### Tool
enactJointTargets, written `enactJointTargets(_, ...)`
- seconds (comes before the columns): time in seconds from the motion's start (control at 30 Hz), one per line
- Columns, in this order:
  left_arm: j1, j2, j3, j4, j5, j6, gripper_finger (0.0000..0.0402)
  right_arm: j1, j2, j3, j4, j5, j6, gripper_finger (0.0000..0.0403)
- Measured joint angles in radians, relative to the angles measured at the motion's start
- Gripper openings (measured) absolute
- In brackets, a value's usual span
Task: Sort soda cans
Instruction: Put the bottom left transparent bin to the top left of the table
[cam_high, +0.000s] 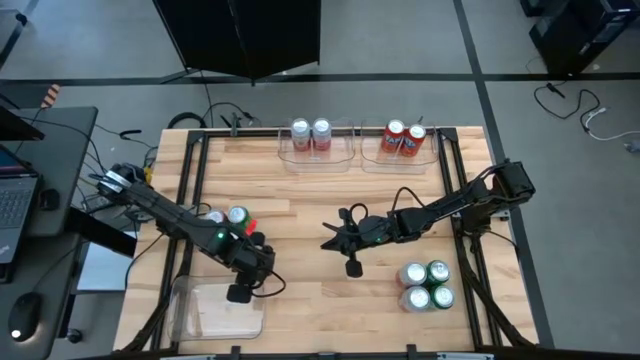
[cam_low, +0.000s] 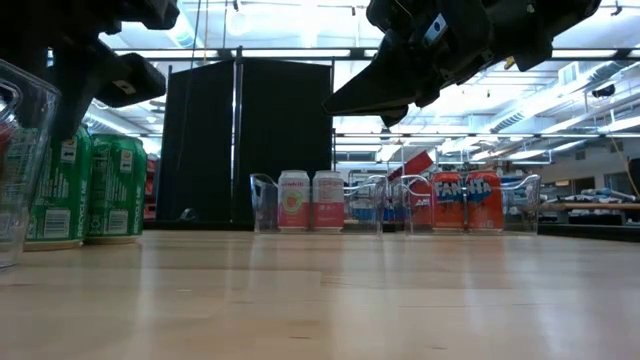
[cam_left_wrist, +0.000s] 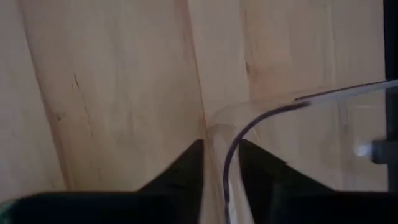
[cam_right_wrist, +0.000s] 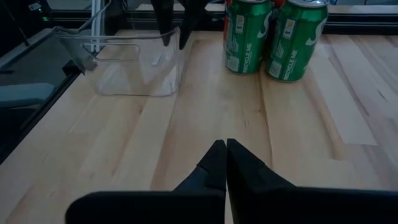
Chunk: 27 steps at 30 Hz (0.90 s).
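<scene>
My left gripper (cam_high: 240, 291) stands over the clear plastic tray (cam_high: 205, 312) near the table's near-left corner, with its fingers on the tray's wall. The same tray (cam_right_wrist: 134, 68) shows in the right wrist view. Two green soda cans (cam_right_wrist: 247, 34) (cam_right_wrist: 297, 37) (cam_high: 237, 215) stand upright just beyond the tray, partly under the left arm. My right gripper (cam_high: 338, 240) hovers shut above mid-table and touches nothing. Two silver-white cans (cam_high: 311, 132) and two red cans (cam_high: 405, 136) stand in two clear trays at the far edge. Several more cans (cam_high: 426, 285) stand near the right edge. My left gripper is closing on the clear tray at its far wall close to a rounded corner (cam_left_wrist: 231, 146). One finger (cam_left_wrist: 183, 171) is outside the wall and the other (cam_left_wrist: 264, 171) inside. The fingers come from above, pointing down (cam_right_wrist: 171, 25). The tray sits on the table.
A dark frame rail runs along the table's left side (cam_high: 190, 190) and right side (cam_high: 455, 180). Bare wood lies between the two grippers and toward the near edge (cam_high: 330, 310). A laptop desk and cables (cam_high: 40, 190) stand beyond the left edge.
</scene>
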Motion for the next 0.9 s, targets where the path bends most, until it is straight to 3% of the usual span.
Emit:
enactJointTargets(0.13, 0.019, 0.000, 0.026, -0.009, -0.034, 0.029, 0.0014, 0.000, 0.000, 0.000, 0.000, 0.000, 0.000, 0.0000)
enactJointTargets(0.9, 0.267, -0.005, 0.659, -0.357, -0.254, 0.340, 0.0001, 0.000, 0.000, 0.000, -0.029, 0.000, 0.000, 0.0000)
